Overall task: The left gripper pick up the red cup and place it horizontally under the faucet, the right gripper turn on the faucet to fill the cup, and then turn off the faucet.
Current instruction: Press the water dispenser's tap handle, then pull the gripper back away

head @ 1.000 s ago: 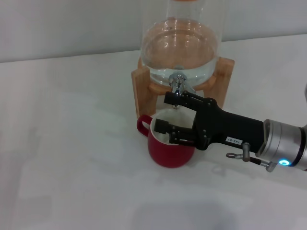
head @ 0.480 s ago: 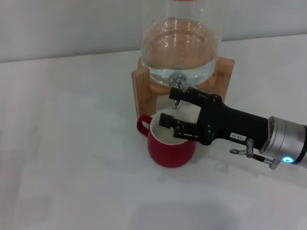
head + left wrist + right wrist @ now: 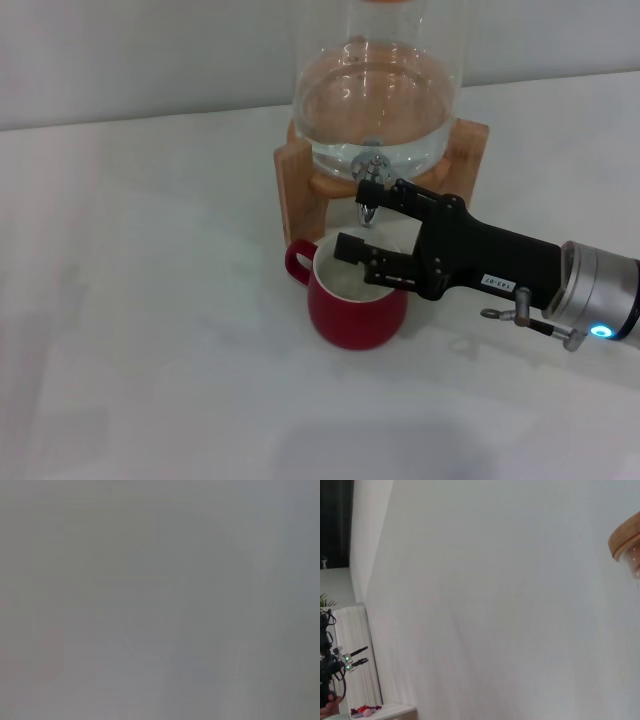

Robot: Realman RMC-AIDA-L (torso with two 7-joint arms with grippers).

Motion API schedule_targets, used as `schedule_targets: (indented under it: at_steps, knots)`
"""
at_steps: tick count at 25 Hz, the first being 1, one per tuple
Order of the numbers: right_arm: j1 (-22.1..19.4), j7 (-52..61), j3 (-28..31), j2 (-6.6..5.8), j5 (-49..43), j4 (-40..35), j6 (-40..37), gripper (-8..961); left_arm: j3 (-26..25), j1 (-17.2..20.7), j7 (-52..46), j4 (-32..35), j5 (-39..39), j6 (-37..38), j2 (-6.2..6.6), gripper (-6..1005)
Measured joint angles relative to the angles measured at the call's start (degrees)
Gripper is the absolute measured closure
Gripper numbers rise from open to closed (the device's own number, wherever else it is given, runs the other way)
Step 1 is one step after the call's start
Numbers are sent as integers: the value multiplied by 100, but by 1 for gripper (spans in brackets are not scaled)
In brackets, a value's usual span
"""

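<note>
The red cup (image 3: 355, 305) stands upright on the white table, just in front of the faucet (image 3: 368, 211), with its handle pointing left. The faucet is a chrome tap at the base of the glass dispenser (image 3: 375, 90). My right gripper (image 3: 358, 218), a black claw, reaches in from the right and is open. Its upper fingertip (image 3: 368, 188) lies at the faucet's middle, and its lower fingertip sits over the cup's rim. The left gripper is out of view, and the left wrist view is blank grey.
The dispenser holds water and rests on a wooden stand (image 3: 296, 190), and its wooden lid shows in the right wrist view (image 3: 626, 537). The white table (image 3: 150, 300) stretches to the left and front of the cup.
My right gripper has shifted slightly up and back, and its upper fingertip now lies at the faucet's middle. The cup has not moved.
</note>
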Motion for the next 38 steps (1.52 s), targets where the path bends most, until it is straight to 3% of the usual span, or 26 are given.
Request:
schedule_targets:
  at_steps: [38]
  knots:
    - [19,-42,193,-115,-39,-79,238,131,9,0,0,-16,79,-49,0,127]
